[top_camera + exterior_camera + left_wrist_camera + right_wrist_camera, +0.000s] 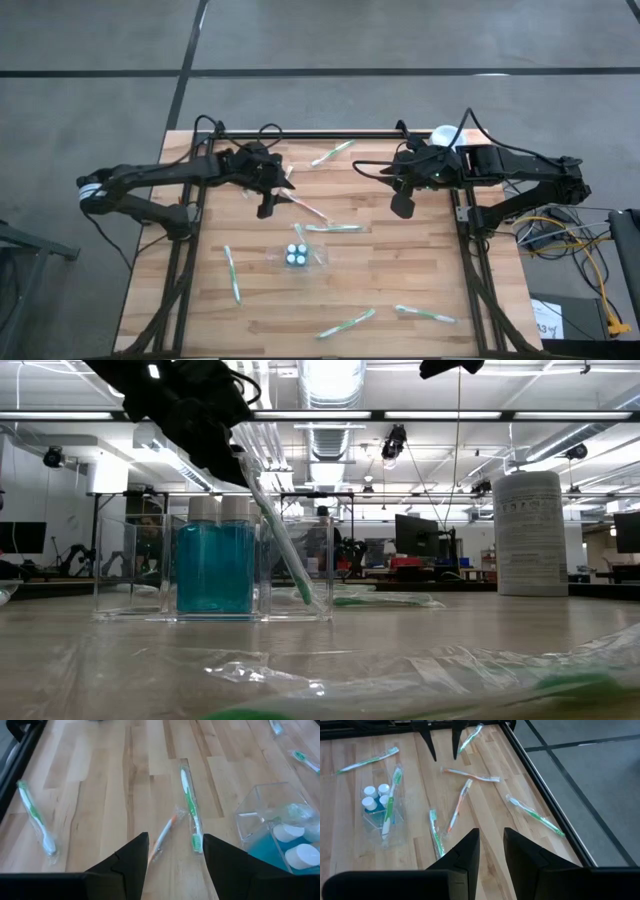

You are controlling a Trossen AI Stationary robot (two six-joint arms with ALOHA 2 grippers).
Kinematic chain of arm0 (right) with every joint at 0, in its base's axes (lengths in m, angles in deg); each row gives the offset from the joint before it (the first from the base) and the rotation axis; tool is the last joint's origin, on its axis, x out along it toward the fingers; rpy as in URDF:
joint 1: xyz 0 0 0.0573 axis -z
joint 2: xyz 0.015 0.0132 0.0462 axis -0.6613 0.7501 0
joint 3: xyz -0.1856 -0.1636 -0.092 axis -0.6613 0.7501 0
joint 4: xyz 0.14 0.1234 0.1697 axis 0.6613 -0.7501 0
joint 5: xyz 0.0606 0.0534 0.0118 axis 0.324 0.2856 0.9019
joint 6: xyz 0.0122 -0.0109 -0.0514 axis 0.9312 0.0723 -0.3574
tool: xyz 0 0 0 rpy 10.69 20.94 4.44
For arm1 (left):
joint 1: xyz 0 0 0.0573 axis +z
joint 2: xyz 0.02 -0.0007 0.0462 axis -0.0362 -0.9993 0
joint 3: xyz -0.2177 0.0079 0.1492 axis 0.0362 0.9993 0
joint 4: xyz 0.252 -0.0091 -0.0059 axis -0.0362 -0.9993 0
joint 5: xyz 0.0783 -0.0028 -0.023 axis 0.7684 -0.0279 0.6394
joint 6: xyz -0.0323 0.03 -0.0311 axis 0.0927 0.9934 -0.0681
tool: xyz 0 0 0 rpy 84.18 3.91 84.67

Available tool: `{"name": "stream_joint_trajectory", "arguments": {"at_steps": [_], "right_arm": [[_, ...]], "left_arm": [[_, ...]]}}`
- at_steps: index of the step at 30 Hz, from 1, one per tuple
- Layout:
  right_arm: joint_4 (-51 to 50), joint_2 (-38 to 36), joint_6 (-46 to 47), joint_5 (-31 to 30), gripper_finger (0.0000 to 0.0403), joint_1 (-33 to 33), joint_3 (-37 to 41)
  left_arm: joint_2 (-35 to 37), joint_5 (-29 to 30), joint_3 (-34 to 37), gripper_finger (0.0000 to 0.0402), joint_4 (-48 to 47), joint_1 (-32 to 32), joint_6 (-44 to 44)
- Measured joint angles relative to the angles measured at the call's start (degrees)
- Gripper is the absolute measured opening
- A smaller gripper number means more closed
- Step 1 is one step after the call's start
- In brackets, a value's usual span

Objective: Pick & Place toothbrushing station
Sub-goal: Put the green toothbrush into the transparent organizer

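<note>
A clear organizer [296, 257] with white-capped blue bottles [215, 565] stands mid-table. A green wrapped toothbrush [390, 802] stands slanted in it, head end up, leaning on its rim [283, 545]. Other wrapped toothbrushes lie flat: a green one [190, 810] and an orange one [162, 836] just ahead of my left gripper [175, 862], which hovers open and empty left of and beyond the organizer [267, 208]. My right gripper [402, 207] hangs raised over the table's far right with a narrow gap between its fingers [491, 851], holding nothing.
More wrapped toothbrushes lie at the left [232, 272], near edge [347, 322], near right [425, 314] and far edge [333, 152]. A white canister [527, 535] stands at the far right. Black frame rails [190, 250] run along the table's sides.
</note>
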Motion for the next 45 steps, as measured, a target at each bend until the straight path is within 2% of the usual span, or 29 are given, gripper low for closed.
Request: {"name": "stream_joint_trajectory", "arguments": {"at_steps": [12,16,20,26,30,34,36,40,45], "right_arm": [[0.0,0.0,0.0,0.0,0.0082,0.03,0.04],[0.0,0.0,0.0,0.0,0.0082,0.02,0.07],[0.0,0.0,0.0,0.0,0.0082,0.02,0.07],[0.02,0.0,0.0,0.0,0.0082,0.02,0.09],[0.01,0.0,0.0,0.0,0.0082,0.02,0.09],[0.02,0.0,0.0,0.0,0.0082,0.02,0.09],[0.02,0.0,0.0,0.0,0.0082,0.02,0.09],[0.02,0.0,0.0,0.0,0.0082,0.02,0.09],[0.01,0.0,0.0,0.0,0.0082,0.0,0.09]], "left_arm": [[-0.62,1.63,-0.13,0.0193,-1.02,0.28,-9.38],[-0.1,4.09,-0.45,0.0193,-3.19,0.39,-9.11],[0.13,4.66,-0.47,0.0193,-4.53,0.37,-4.42],[0.13,4.61,-0.04,0.0193,-5.14,0.37,-13.12],[0.08,3.86,3.25,0.0193,-1.03,0.37,-13.42],[0.08,-0.3,8.22,0.0193,5.27,0.37,-13.21],[0.04,-2.12,10.59,0.0193,8.66,0.37,-10.12],[0.04,-2.36,15.24,0.0193,16.26,0.31,-4.95],[-0.27,-2.38,20.93,0.0193,27.13,0.28,-7.09]]}}
